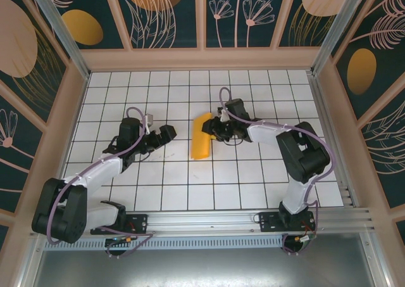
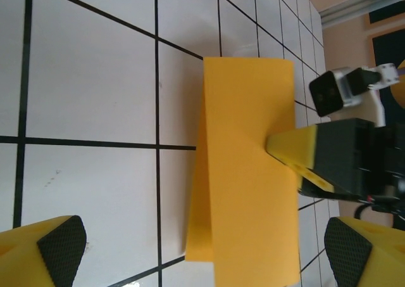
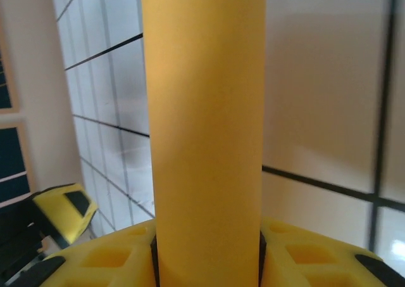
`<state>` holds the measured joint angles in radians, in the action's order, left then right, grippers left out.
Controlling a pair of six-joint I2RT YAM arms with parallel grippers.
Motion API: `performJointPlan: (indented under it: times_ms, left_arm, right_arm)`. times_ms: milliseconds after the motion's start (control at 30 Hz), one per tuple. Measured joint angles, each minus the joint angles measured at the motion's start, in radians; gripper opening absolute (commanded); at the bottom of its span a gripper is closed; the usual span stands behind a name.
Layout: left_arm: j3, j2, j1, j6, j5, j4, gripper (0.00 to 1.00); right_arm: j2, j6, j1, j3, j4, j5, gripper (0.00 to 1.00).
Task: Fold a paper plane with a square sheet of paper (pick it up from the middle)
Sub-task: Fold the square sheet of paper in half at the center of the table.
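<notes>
Only a first half-fold is judged done: the square sheet of paper (image 1: 200,142), doubled into a strip mid-tabletop (image 1: 253,179), is clamped by the right claw (image 1: 212,128), the left claw (image 1: 166,133) is held wide apart beside it, and the nose and wing folds are left.

Bare table (image 1: 180,149) between left hand (image 1: 163,135) and paper (image 1: 200,144), right hand (image 1: 211,130) crowding paper's right side

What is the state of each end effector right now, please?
Left end effector: open, holding nothing.
Right end effector: closed on the folded sheet of paper.
</notes>
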<state>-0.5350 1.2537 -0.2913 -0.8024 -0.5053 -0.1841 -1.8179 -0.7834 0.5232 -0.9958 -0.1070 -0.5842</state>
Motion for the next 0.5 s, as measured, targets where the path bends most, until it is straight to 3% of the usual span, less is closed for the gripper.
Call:
performJointPlan:
  times_ms: [333,500]
  left_arm:
    - [-0.021,0.061,-0.003,-0.002,-0.056,-0.014,0.95]
    - [-0.040,0.087,-0.015,-0.002,-0.075,-0.023,0.94]
  right_arm:
    - [-0.016,0.092,-0.046,0.019,0.099,0.045,0.64]
    - [0.001,0.110,-0.046,0.019,0.174,0.113,0.62]
